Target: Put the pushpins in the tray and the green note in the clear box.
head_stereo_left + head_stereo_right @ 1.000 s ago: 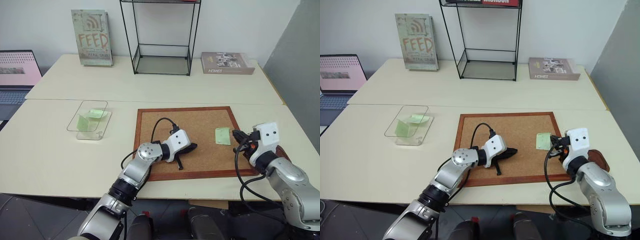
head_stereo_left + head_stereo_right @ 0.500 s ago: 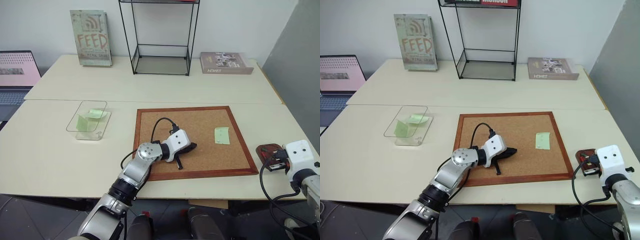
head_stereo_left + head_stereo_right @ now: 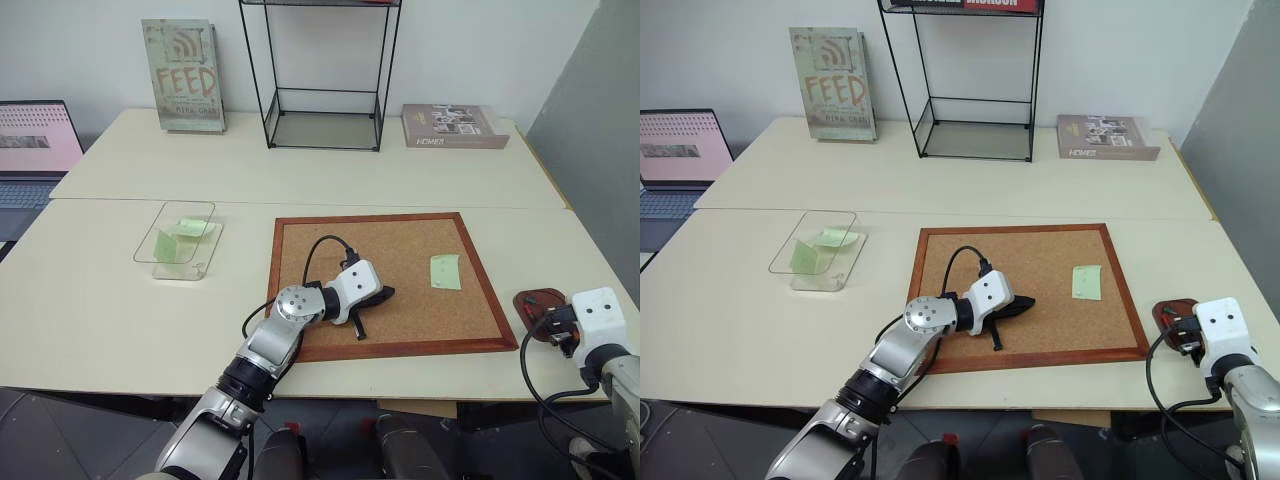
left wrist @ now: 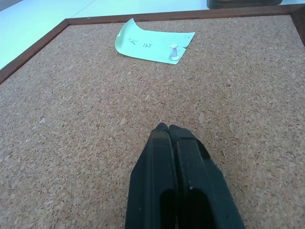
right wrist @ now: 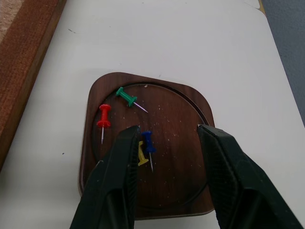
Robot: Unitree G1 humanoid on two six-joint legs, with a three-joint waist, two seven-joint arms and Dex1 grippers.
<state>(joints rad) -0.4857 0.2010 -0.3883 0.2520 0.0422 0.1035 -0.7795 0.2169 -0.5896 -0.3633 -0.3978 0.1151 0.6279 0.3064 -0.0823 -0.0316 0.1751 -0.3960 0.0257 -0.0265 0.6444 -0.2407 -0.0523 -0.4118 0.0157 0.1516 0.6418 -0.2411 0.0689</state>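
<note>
The reddish-brown tray (image 5: 183, 191) lies on the table just right of the corkboard (image 3: 400, 245). Several pushpins rest in it, among them a blue one (image 5: 148, 143) and a green one (image 5: 126, 97). My right gripper (image 5: 169, 129) hovers open just above the tray (image 3: 538, 300), with nothing between its fingers. The green note (image 3: 445, 271) lies on the corkboard's right side, held by a white pushpin (image 4: 175, 51). My left gripper (image 4: 164, 128) is shut and empty, resting on the cork well short of the note (image 4: 152, 40). The clear box (image 3: 178, 240) sits far left with green slips inside.
A black wire rack (image 3: 320, 75) stands at the back, with a book (image 3: 185, 75) to its left and another book (image 3: 455, 125) to its right. A laptop (image 3: 30, 150) is at the far left. The tray sits near the table's right edge.
My right gripper has swung from the green note's edge rightward off the corkboard and now hangs over the tray. The left arm has stayed still.
</note>
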